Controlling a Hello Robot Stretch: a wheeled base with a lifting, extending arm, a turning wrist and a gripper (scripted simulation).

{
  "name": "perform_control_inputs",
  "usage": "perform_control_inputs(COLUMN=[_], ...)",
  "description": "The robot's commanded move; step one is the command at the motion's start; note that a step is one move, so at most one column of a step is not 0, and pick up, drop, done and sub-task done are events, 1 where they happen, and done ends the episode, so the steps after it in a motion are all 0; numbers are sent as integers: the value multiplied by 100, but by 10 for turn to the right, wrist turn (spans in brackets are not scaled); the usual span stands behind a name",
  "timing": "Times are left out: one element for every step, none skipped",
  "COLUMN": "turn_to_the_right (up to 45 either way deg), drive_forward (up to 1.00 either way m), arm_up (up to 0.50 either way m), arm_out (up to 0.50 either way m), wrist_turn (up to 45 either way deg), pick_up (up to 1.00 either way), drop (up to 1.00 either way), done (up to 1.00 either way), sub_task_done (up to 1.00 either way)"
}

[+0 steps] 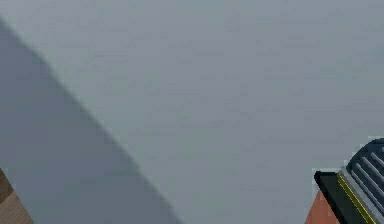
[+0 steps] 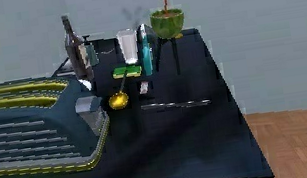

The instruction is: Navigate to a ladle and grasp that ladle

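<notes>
A grey wall (image 2: 253, 22) backs the dark desk (image 2: 199, 136); a large toaster (image 2: 31, 125) sits at the arm side view's left; the gold-bowled ladle (image 2: 119, 100) lies just beside it; navigation seems done, so reaching out comes next; the gripper's state cannot be told.

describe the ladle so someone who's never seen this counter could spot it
On the dark counter, find the big toaster; just past its corner, nearer than the bottle and glass, lies the ladle. It has a round golden bowl on a thin handle, unlike the plain silver utensil beside it.
</notes>
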Motion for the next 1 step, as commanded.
perform_control_inputs(turn_to_the_right=[0], drive_forward=[0], arm_up=[50], arm_out=[0], wrist_turn=[0], pick_up=[0], drop=[0], done=[0], sub_task_done=[0])
